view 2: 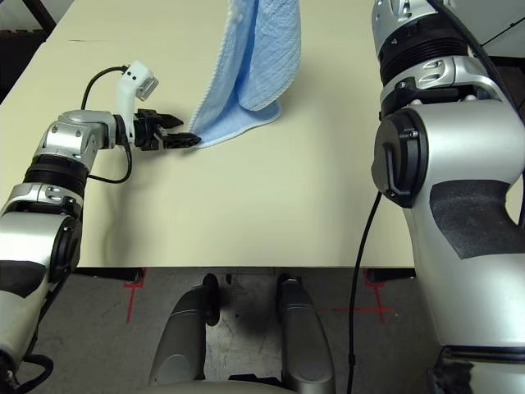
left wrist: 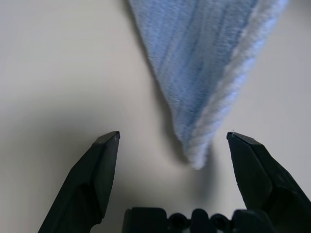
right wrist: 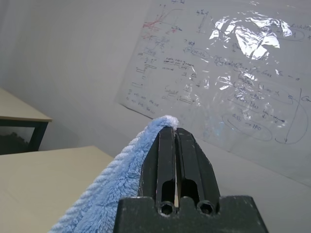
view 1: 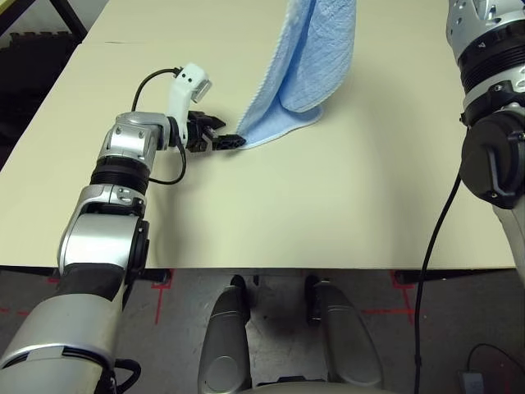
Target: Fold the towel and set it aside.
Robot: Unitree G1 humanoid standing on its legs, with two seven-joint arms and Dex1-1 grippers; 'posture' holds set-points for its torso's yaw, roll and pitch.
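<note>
The light blue towel (view 1: 303, 66) hangs down from above the far part of the table, and its lower end trails on the tabletop, tapering to a corner (left wrist: 197, 158). My right gripper (right wrist: 173, 141) is raised and shut on the towel's upper edge (right wrist: 121, 170). My left gripper (view 1: 232, 141) lies low on the table at that trailing corner. Its two black fingers (left wrist: 99, 170) stand open on either side of the corner tip without touching it.
The beige table (view 1: 328, 213) has bare surface in front of and to the right of the towel. Its front edge (view 1: 287, 268) runs close to me. A whiteboard sheet with writing (right wrist: 228, 73) hangs on the wall behind.
</note>
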